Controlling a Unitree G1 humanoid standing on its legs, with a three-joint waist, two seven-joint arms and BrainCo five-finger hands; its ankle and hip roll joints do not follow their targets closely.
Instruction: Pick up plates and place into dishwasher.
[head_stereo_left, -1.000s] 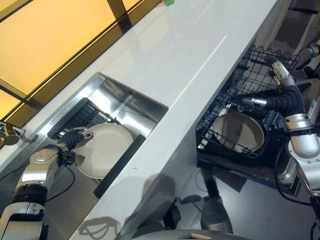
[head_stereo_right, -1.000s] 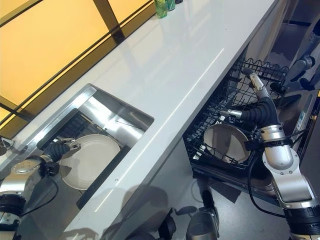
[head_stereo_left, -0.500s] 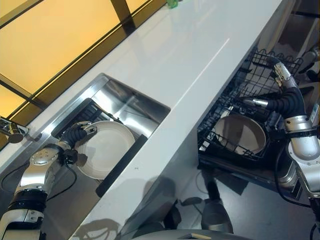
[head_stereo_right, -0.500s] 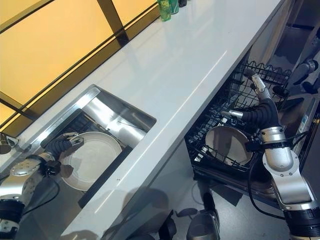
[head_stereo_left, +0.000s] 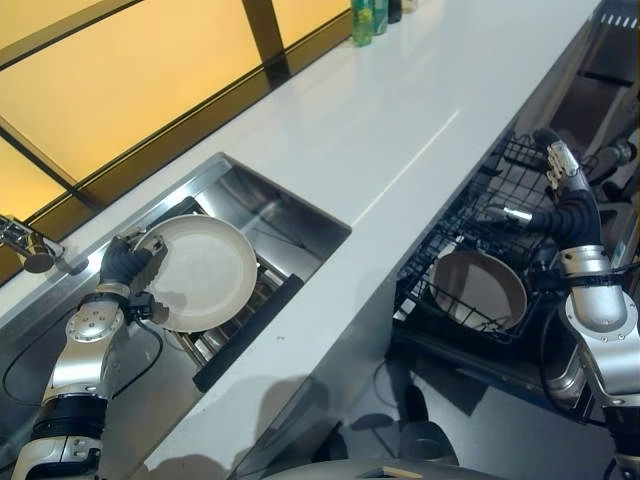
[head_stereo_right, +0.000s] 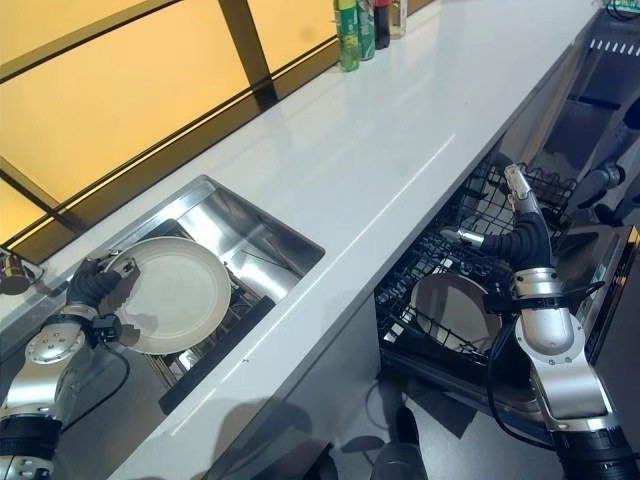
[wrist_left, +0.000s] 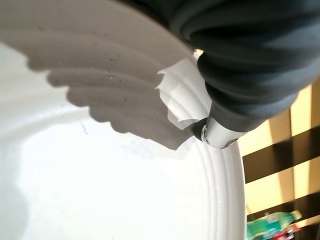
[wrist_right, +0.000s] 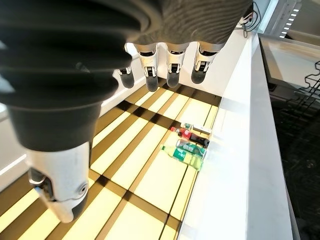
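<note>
A white plate (head_stereo_left: 205, 272) is held tilted above the sink (head_stereo_left: 285, 205), with my left hand (head_stereo_left: 122, 265) shut on its left rim. In the left wrist view the plate (wrist_left: 100, 190) lies right under the hand's dark cover (wrist_left: 250, 50). A second plate (head_stereo_left: 478, 290) lies in the black wire dishwasher rack (head_stereo_left: 450, 225) at the right, below the counter's edge. My right hand (head_stereo_left: 562, 182) hovers over that rack's far side. It is open and holds nothing, its fingers (wrist_right: 170, 70) straight.
The long white countertop (head_stereo_left: 400, 130) runs between the sink and the dishwasher. A dark drying rack (head_stereo_left: 245, 335) sits in the sink under the plate. A faucet (head_stereo_left: 25, 245) stands at the left. Bottles (head_stereo_right: 360, 25) stand at the counter's far end.
My left hand has lifted the white plate up off the sink's rack and tilted it. The camera has shifted. The right hand stays open over the dishwasher rack.
</note>
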